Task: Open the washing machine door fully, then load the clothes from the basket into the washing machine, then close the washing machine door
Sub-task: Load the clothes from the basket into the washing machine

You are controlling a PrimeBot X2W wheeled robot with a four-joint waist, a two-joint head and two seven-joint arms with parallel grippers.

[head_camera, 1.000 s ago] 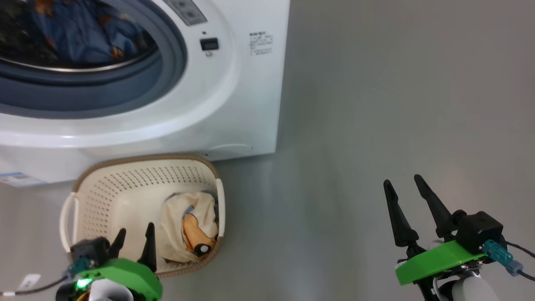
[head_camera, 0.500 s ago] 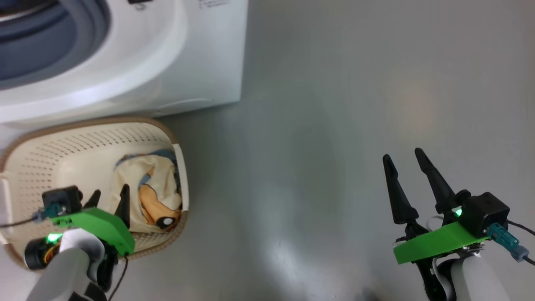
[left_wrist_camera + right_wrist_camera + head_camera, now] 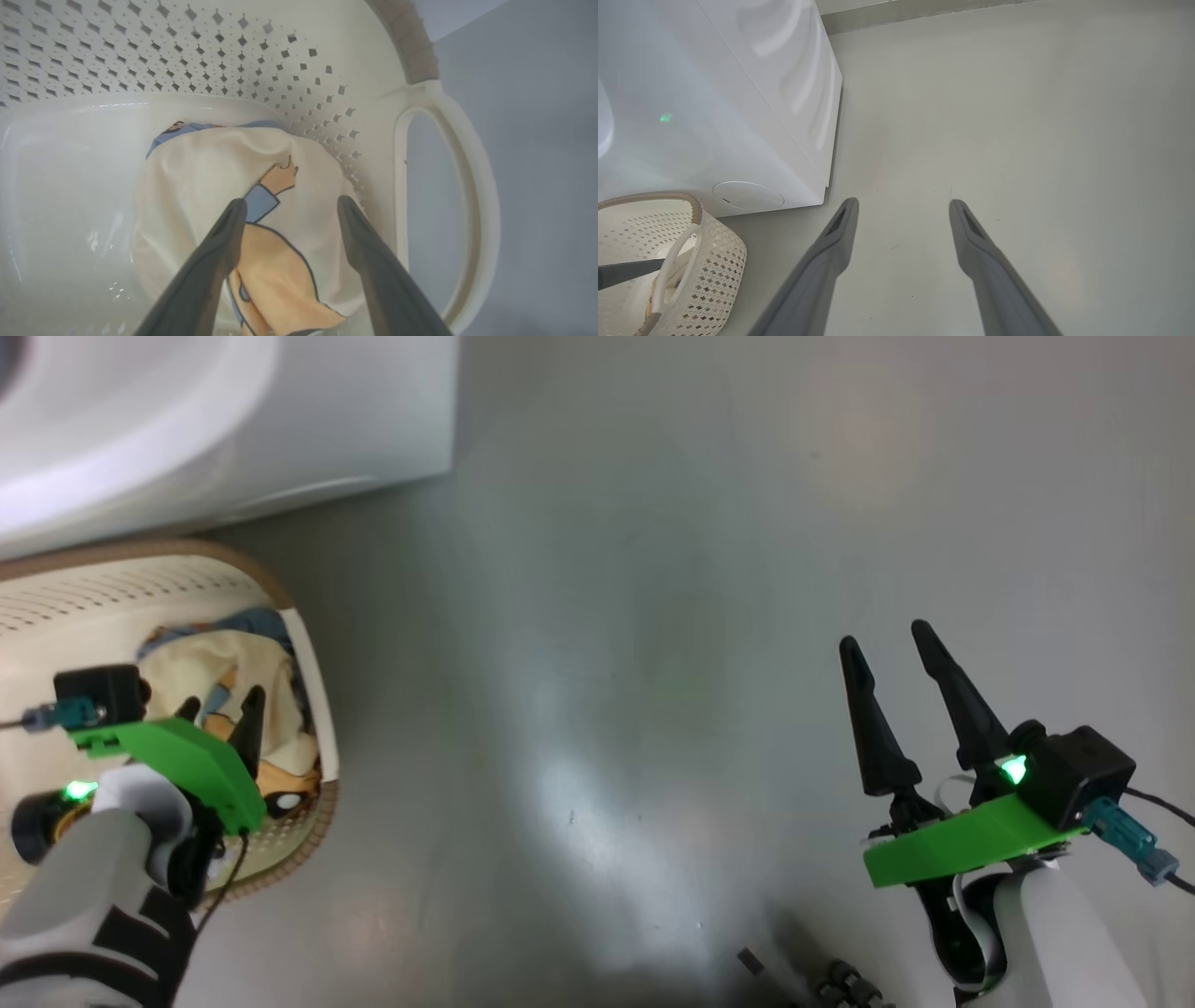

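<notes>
Head view: the left gripper (image 3: 222, 709) hangs inside the basket (image 3: 285, 602), fingers spread and empty, over the cream garment (image 3: 238, 658). The right gripper (image 3: 885, 649), likewise spread and empty, hovers above the grey floor (image 3: 607, 616), well apart from the washing machine (image 3: 233, 411). Left wrist view: both fingers straddle the garment's orange print, near the basket's handle-side wall; whether they touch it cannot be told. Right wrist view: floor ahead, machine corner and basket to one side. Step in hand, as judged: picking the garment for loading. Next: descend, pinch a fold, lift clear of the rim.
</notes>
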